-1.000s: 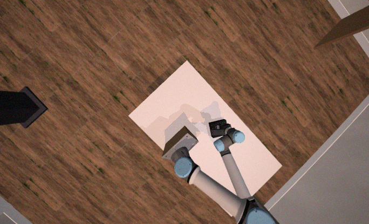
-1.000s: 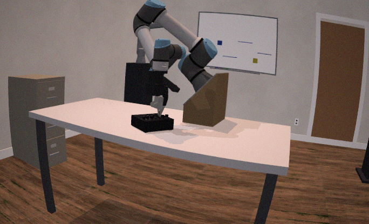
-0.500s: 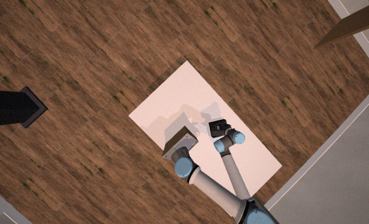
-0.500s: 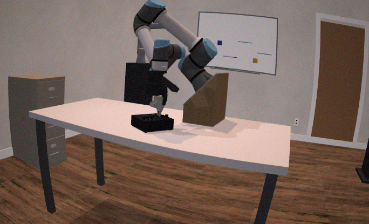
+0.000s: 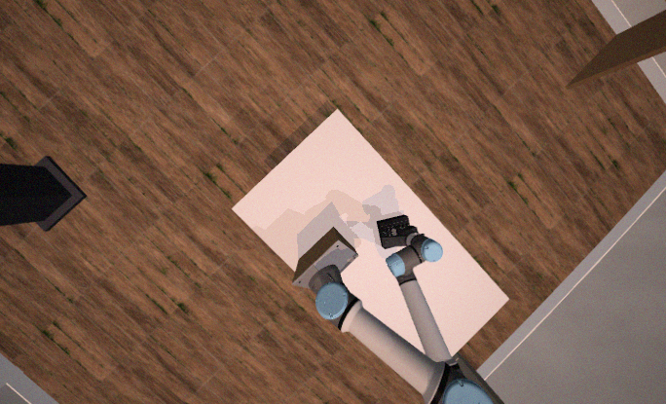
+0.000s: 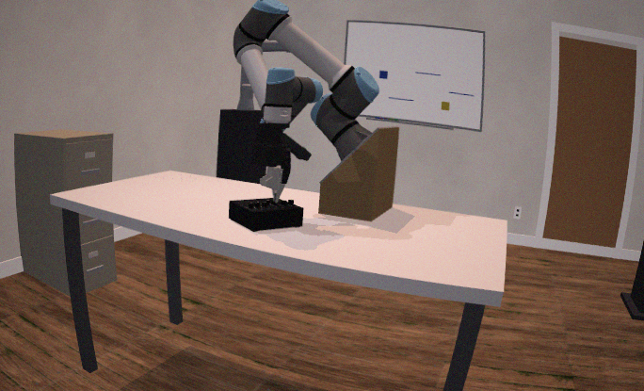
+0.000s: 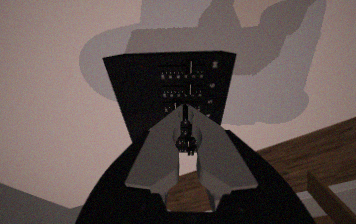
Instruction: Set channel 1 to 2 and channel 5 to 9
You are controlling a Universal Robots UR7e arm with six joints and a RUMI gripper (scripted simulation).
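In the wrist view the gripper (image 7: 186, 134) fills the near foreground, its 2 grey fingers drawn together into a wedge with nothing between them, so it works as a closed pusher, not a clamp. Its tip hangs over the near edge of the lighting desk (image 7: 135, 95), a small black box that rests on the pale table (image 6: 426, 258), just beside the brown wedge-shaped block (image 6: 361, 177).

Beyond the tip, a fader knob (image 7: 185, 112) shows in line with the fingers, and further back lie more rows of pale markings, too small to read as channel numbers or levels. Which channel sits under the tip cannot be told.

To do this step well, I would judge that the closed tip should meet 1 knob only, low on its side, and push straight along that slot. A slow stroke matters, since level marks look tightly spaced. Keeping the wedge narrow and upright should spare the neighbouring faders. Lift straight up before crossing to the other channel.
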